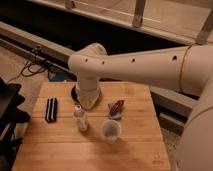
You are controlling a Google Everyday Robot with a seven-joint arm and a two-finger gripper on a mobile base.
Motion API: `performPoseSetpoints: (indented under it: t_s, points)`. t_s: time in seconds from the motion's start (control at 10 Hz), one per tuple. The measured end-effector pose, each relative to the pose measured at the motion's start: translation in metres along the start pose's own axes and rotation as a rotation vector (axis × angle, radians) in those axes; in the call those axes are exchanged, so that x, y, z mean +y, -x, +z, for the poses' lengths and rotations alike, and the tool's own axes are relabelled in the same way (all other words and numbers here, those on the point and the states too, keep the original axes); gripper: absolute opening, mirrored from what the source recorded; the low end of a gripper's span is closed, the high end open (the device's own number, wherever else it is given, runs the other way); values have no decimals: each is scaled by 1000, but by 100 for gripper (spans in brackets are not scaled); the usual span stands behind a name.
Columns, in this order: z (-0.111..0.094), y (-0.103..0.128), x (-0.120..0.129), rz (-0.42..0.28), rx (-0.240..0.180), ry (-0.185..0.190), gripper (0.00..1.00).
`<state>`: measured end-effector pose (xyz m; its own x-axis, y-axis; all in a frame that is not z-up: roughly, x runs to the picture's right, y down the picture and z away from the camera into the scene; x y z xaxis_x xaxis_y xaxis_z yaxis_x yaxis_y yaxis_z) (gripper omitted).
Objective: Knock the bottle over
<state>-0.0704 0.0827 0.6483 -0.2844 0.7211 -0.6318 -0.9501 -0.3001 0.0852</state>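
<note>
The bottle (80,119) is small, slim and clear-whitish with a white cap. It stands upright on the wooden table (60,150), left of centre. The translucent plastic cup (111,131) stands to its right and a little nearer the front. My gripper (89,103) hangs at the end of the big white arm (135,62), just behind and slightly right of the bottle, close to its cap. The wrist hides most of the gripper.
A flat black ridged object (50,109) lies at the table's left. A red and blue snack bag (116,107) lies right of the gripper. A dark round dish (74,93) sits behind the wrist, mostly hidden. Black equipment (7,107) stands beside the table's left edge.
</note>
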Motion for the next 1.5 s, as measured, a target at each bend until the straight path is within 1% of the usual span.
performPoseSetpoints:
  t_s: [0.1,0.2,0.3,0.4,0.7,0.8,0.9,1.0,1.1,1.2,1.3,1.4,1.5]
  points:
    - [7,-2,-14,26,18,-18,0]
    - [12,-5,-17,36,36,-27,0]
    - [21,-12,-17,36,62,-42,0]
    - [29,-14,-16,31,83,-52,0]
    - [62,-19,-10,7,169,-88,0]
    - [73,-21,-6,-8,195,-93,0]
    - [85,-22,6,-29,211,-83,0]
    - [92,-22,17,-46,216,-73,0]
    - [101,-19,39,-85,209,-49,0]
    - [106,-14,57,-120,196,-29,0]
    - [108,-6,68,-145,182,-9,0]
    - [107,9,81,-169,153,24,0]
    - [100,25,93,-185,113,57,0]
